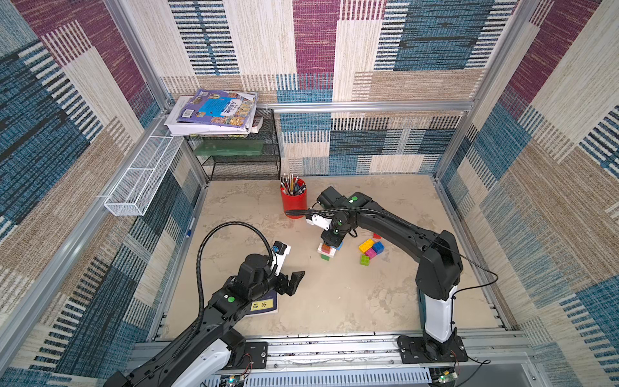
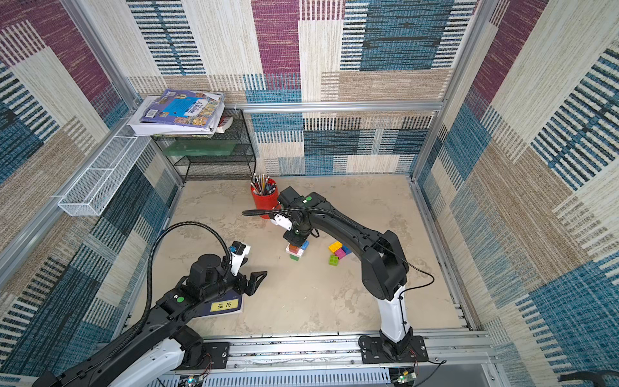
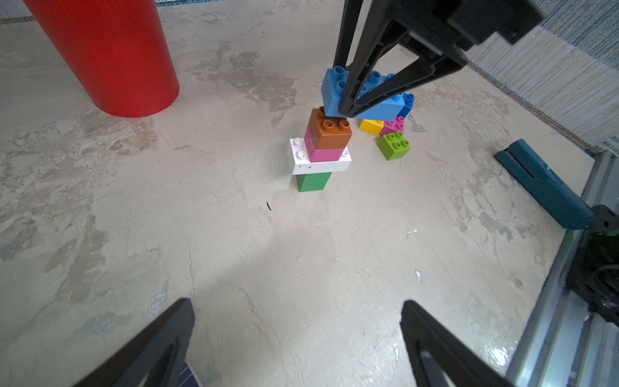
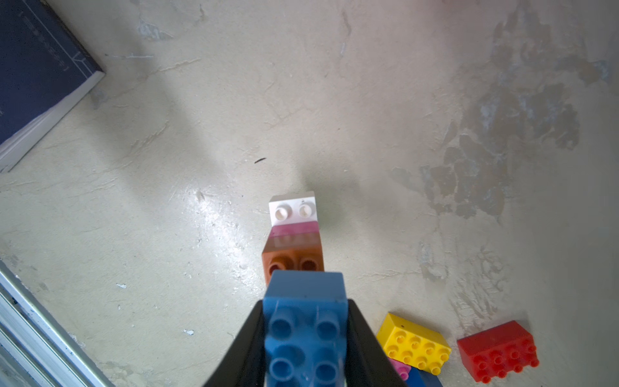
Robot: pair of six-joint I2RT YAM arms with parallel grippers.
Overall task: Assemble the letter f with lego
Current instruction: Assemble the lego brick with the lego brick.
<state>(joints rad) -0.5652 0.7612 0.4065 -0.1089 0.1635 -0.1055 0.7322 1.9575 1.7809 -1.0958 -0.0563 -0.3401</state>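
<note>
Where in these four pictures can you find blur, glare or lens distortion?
Right wrist view: the near blue brick and brown brick look soft, and a glare streak lies on the table. Left wrist view: the stack is sharp, glare near the table's edge. Both top views: the wide lens makes the frame posts lean apart.

**A robot test cell dressed as a study corner**

A lab rig: aluminium framing [image 1: 368, 106] boxes in a beige table [image 1: 335, 301], with patchwork fabric panels [image 1: 435, 43] for walls. The left arm [image 1: 248, 271] and the right arm [image 1: 435, 264] are bolted to a metal rail [image 1: 335, 350] along the lower edge. Upper left, books [image 1: 214, 110] lie on a black mesh shelf [image 1: 241, 167] beside a white wire basket [image 1: 140, 181]; a red pencil cup [image 1: 294, 202] stands mid-frame.
</note>
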